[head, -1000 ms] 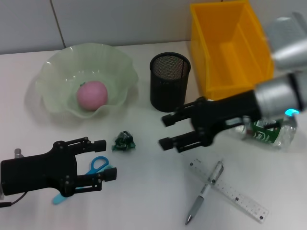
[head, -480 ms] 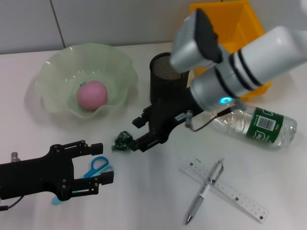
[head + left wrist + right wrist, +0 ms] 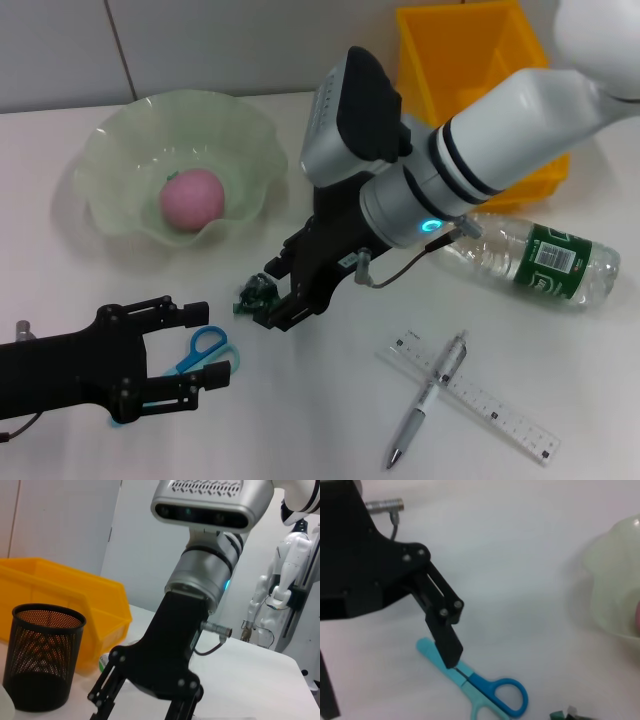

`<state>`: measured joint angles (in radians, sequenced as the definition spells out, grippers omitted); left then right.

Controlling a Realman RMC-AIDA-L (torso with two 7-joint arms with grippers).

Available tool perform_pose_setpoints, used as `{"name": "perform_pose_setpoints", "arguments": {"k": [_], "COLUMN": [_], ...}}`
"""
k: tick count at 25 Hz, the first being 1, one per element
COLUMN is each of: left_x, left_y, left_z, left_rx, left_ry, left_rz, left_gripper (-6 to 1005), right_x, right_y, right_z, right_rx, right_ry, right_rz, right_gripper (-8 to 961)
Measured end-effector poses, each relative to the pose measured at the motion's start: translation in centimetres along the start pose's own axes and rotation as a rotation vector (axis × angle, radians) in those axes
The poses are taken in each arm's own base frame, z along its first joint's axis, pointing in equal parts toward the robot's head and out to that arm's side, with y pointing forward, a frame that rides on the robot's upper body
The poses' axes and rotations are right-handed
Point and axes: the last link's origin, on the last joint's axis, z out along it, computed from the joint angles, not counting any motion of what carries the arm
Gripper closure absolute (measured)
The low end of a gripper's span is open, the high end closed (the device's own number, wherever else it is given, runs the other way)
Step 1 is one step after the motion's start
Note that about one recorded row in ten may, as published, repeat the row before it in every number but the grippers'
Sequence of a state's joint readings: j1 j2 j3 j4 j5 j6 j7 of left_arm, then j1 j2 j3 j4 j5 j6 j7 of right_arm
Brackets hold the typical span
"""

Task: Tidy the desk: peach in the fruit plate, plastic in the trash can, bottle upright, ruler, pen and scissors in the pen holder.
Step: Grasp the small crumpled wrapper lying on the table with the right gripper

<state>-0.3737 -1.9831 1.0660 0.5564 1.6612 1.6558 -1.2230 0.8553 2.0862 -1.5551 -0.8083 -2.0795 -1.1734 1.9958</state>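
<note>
A pink peach lies in the pale green fruit plate. The crumpled green plastic sits on the desk just left of my open right gripper, whose fingertips stand either side of its near edge. My left gripper is open at the front left, and the blue scissors lie on the desk below it. The bottle lies on its side at the right. The pen rests across the clear ruler. The black mesh pen holder stands behind my right arm.
A yellow bin stands at the back right, behind the pen holder. The right forearm stretches over the middle of the desk. The scissors and the plate rim show in the right wrist view.
My right gripper has swung left from near the bottle, past the pen holder, down to the plastic. The left gripper has drawn back slightly toward the front left.
</note>
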Motion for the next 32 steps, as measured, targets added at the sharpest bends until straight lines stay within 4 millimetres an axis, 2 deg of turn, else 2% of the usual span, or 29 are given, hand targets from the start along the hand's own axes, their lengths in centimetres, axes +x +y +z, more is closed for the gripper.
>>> {"name": "perform_pose_setpoints", "arguments": {"k": [7, 32], "left_x": [0.0, -0.9], "left_y": [0.0, -0.7], "left_z": [-0.2, -1.9], "left_rx": [-0.002, 0.068], "left_ry": [-0.001, -0.046], "left_rz": [-0.004, -0.021], "left_gripper": [233, 235], "right_x": [0.2, 0.4], "right_y": [0.1, -0.4], "right_z": [1.4, 2.7], "right_rx": [0.054, 0.135], "right_ry": [0.026, 0.039], "right_rz": [-0.041, -0.078], "right_gripper": [294, 295]}}
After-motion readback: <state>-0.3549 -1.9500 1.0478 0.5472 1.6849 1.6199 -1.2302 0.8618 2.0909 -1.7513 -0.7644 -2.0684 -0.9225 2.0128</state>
